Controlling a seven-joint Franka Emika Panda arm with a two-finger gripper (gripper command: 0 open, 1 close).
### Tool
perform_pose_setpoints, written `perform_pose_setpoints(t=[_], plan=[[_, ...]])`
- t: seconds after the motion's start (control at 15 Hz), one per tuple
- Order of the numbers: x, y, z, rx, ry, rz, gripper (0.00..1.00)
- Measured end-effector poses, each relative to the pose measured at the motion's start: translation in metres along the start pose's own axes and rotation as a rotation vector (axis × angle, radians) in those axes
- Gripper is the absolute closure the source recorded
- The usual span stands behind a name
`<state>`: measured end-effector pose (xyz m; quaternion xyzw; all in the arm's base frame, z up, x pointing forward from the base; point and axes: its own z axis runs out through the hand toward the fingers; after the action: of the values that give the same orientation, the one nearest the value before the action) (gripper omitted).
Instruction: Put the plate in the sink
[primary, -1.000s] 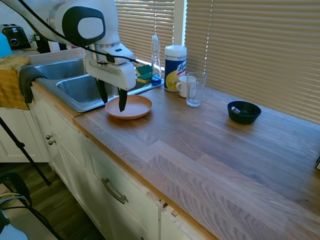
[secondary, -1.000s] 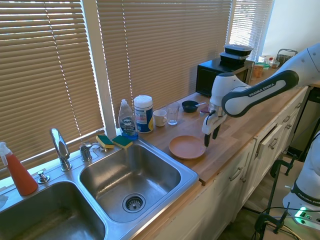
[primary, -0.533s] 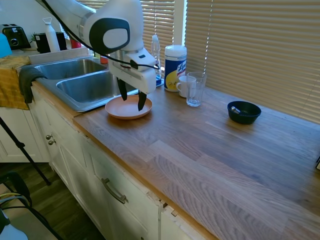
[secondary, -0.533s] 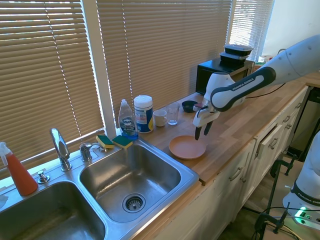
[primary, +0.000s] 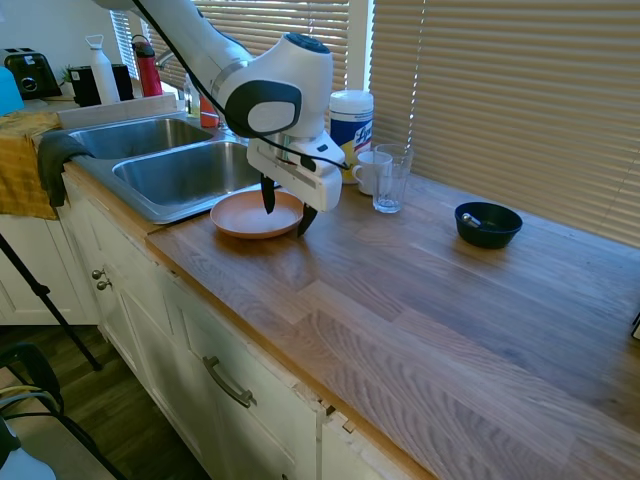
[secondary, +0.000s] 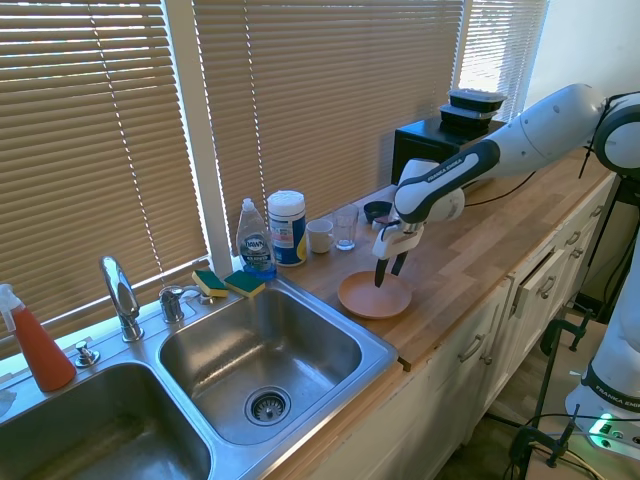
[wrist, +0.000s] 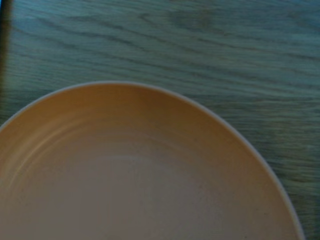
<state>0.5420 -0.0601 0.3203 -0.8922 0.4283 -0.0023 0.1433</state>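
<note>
Fingers (primary: 267, 194) are hanging spread apart, gripping nothing, one tip over the plate's (primary: 245, 216) bowl and the other just outside its rim: the gripper (primary: 286, 206) is straddling the edge! The salmon-orange plate is sitting flat on the wooden counter (primary: 420, 290), just beside the sink (secondary: 262, 352). Further back, the dark bowl (primary: 487, 224) and a clear glass (primary: 390, 178) are standing well apart from the plate.
</note>
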Motion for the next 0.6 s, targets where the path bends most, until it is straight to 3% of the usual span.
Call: perform_pose_setpoints(t=[0.6], plan=[[-0.0019, 0.0035, 0.0019, -0.01, -0.049, -0.009, 1.0]])
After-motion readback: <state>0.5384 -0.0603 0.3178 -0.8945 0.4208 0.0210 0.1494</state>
